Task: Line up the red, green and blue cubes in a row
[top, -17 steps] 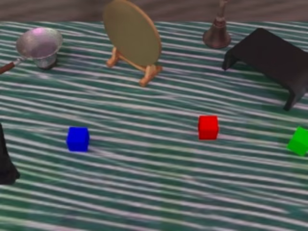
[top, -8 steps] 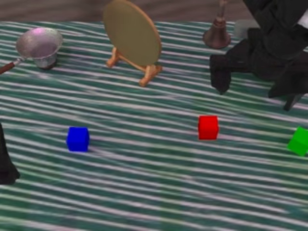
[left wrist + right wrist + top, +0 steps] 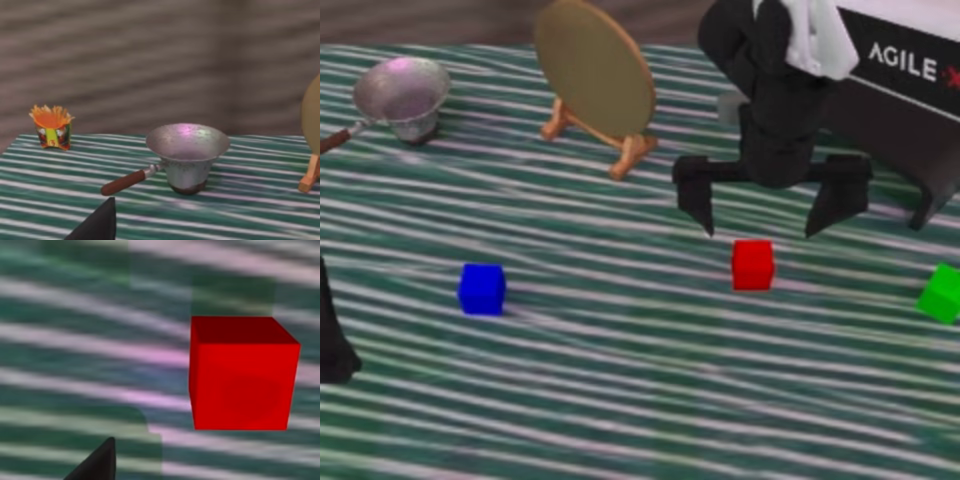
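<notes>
Across the green-and-white striped table (image 3: 620,400), the three cubes sit scattered, so the row is not yet begun as far as I can judge. Small bright blue cube (image 3: 481,289) lies at the left of the top view, small bright red cube (image 3: 752,265) right of centre, and small bright green cube (image 3: 941,293) at the far right edge, slightly lower in the frame; all three rest well apart from one another, none gripped. Right end effector (image 3: 761,212) hangs in the upper right of the top view, just above the red cube in the frame, its two dark fingers spread wide and grasping nothing; the right wrist view shows the red cube close by, untouched. Left end effector (image 3: 334,345) is parked at the left edge of the top view, and I cannot tell whether it is released or clenched. Judging by this, the first pick, likely the red cube, is only being approached; all three placements remain to be done.
</notes>
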Controlling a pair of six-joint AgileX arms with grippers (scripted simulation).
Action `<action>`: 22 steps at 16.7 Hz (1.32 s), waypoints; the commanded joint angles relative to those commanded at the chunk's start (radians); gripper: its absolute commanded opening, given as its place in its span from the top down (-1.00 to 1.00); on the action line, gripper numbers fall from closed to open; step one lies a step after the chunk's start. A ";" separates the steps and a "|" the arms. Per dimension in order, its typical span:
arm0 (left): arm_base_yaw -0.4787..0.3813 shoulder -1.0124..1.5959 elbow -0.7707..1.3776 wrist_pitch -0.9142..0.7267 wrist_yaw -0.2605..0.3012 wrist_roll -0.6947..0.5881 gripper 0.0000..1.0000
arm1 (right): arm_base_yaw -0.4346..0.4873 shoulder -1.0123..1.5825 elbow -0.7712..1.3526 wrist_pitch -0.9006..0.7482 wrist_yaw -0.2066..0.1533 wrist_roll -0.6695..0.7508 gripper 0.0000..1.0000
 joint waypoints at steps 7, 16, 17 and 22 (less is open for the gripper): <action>0.000 0.000 0.000 0.000 0.000 0.000 -1.00 | -0.003 0.007 0.004 0.001 0.000 0.001 -1.00; 0.000 0.000 0.000 0.000 0.000 0.000 -1.00 | 0.003 0.103 -0.181 0.283 0.001 0.005 -1.00; 0.000 0.000 0.000 0.000 0.000 0.000 -1.00 | 0.004 0.106 -0.187 0.291 0.001 0.005 -1.00; 0.000 0.000 0.000 0.000 0.000 0.000 -1.00 | 0.004 0.106 -0.188 0.291 0.001 0.005 -0.70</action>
